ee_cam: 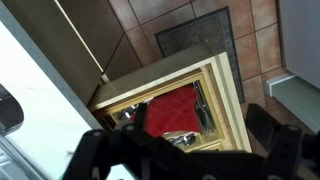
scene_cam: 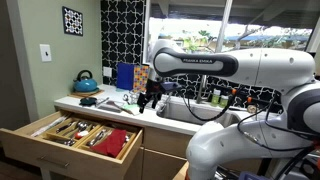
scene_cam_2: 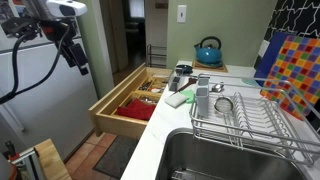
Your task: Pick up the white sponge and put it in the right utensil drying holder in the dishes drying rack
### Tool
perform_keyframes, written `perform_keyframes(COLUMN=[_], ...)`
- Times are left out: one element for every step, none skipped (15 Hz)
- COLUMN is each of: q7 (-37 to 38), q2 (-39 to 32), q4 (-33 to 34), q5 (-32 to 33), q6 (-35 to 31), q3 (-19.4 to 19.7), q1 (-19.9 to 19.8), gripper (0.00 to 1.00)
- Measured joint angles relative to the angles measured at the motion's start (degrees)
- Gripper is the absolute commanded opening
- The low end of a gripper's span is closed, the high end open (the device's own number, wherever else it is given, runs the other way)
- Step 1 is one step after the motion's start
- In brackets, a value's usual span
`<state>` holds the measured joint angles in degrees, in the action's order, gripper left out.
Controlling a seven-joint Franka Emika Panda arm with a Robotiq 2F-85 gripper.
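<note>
My gripper [scene_cam_2: 78, 62] hangs well left of the dishes drying rack [scene_cam_2: 250, 120], out beyond the open wooden drawer [scene_cam_2: 118, 116]. The wrist view shows its fingers spread and empty. I take the white sponge [scene_cam_2: 184, 97] to be the pale lump on the counter just left of the rack. It should be light and squashy, so I'd pinch across its middle. It is large enough for me to read its long axis.

white Panda arm [scene_cam: 232, 66] reaching out level; black Robotiq gripper [scene_cam_2: 76, 58] hanging high over the open wooden drawer [scene_cam_2: 135, 100]; jaws spread apart
</note>
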<state>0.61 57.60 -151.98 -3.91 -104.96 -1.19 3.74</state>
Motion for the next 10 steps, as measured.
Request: perform_keyframes(q7=[0.0,0.0,0.0,0.01,0.47,0.78,0.79,0.76,0.4,0.04], q2=[0.0,-0.01,-0.01,-0.08,-0.47,-1.39,-3.0,-5.18,-8.04,-11.35], q4=[0.0,0.0,0.0,0.06,0.2,0.37,0.6,0.89,1.36,1.96], q5=[0.0,0.0,0.0,0.09,0.38,0.86,1.2,1.27,1.34,1.34], q6=[0.0,0.0,0.0,0.0,-0.65,-2.32,-4.89,-8.01,-11.81,-15.63], q3=[0.0,0.0,0.0,0.0,0.01,0.08,0.35,0.78,1.31,1.85], q1=[0.0,0.0,0.0,-0.11,-0.59,-1.49,-2.61,-3.61,-4.35,-4.73], gripper=[1.0,1.0,1.0,1.0,1.0,1.0,1.0,1.0,1.0,1.0])
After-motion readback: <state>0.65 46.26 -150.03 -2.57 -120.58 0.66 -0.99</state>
